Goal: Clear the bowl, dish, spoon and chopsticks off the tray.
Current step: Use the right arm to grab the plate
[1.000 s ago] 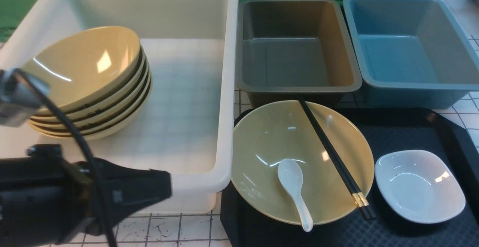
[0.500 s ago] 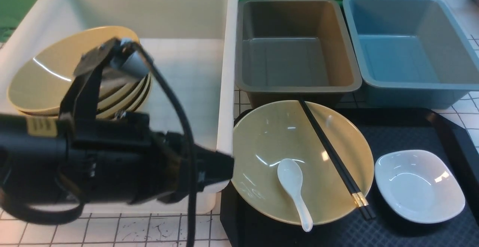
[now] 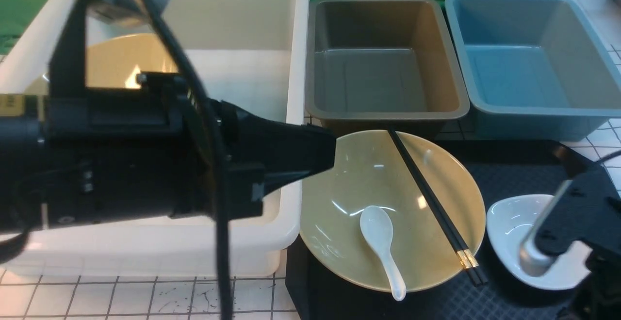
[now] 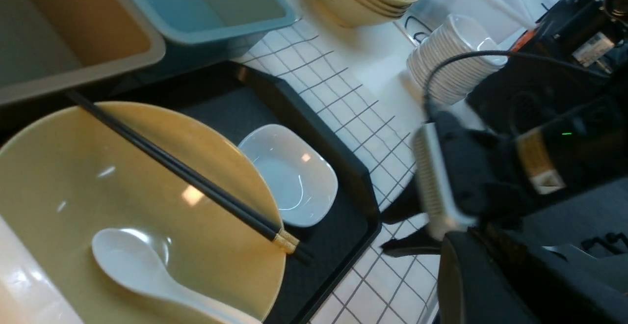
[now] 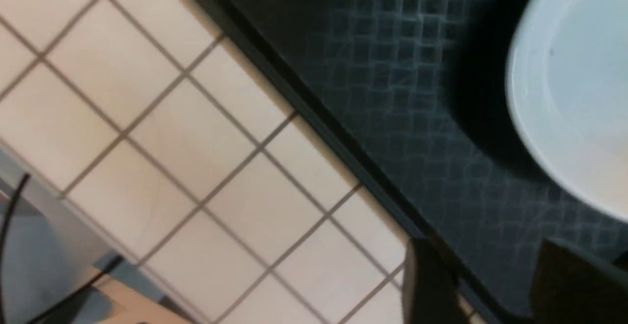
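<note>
Bowl [image 3: 388,203], olive-yellow and wide, sat on the left part of the black tray [image 3: 514,165], with the white spoon [image 3: 381,242] lying inside it, handle over the near rim, and the black chopsticks [image 3: 429,201] laid across it, their gold-banded ends past the near-right rim. The small white dish [image 3: 507,223] sat on the tray just right of the bowl, partly hidden by the right arm. The left pincer [image 3: 330,154] was clenched, its tip just beside the bowl's left rim, above the wall of the white tub [image 3: 296,68]. The right pincer [image 5: 485,265] stood released, fingers apart with nothing between them, over the tray's edge near the dish. A grey bin [image 3: 383,68] and a blue bin [image 3: 529,63] stood beyond the tray on the tiled desk [image 3: 160,300]
</note>
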Robot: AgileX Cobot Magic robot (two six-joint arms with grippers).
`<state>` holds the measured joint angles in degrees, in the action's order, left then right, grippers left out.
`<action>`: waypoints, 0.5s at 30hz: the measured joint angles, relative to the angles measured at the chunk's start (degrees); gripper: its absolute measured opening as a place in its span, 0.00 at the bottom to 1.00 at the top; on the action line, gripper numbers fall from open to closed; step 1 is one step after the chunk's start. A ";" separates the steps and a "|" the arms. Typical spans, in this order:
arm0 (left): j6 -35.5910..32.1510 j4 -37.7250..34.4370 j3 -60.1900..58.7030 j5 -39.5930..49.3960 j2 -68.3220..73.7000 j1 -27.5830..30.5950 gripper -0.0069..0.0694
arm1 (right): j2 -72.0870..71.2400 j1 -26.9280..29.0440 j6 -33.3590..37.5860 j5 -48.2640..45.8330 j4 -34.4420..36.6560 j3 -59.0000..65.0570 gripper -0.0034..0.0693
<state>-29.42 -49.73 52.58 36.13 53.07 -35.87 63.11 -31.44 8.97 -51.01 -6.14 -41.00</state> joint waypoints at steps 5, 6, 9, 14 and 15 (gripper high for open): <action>0.01 0.06 0.00 0.00 -1.96 0.00 0.09 | 5.90 0.36 0.49 8.29 -2.05 0.00 0.70; 0.01 0.06 0.00 0.00 -2.15 0.00 0.09 | 7.08 0.96 0.54 9.45 -2.24 0.00 0.73; 0.01 0.08 0.00 0.00 -3.02 0.00 0.09 | 10.64 3.91 1.37 11.27 -2.59 0.00 0.80; 0.01 1.17 0.04 0.14 -4.39 0.00 0.09 | 13.64 7.44 4.87 13.07 -3.00 0.00 0.82; 0.01 1.40 0.04 0.14 -4.55 0.00 0.09 | 13.99 7.89 5.61 13.73 -3.00 0.02 0.82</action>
<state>-29.41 -48.33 52.62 36.26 48.52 -35.87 77.10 -23.55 14.58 -37.27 -9.14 -40.98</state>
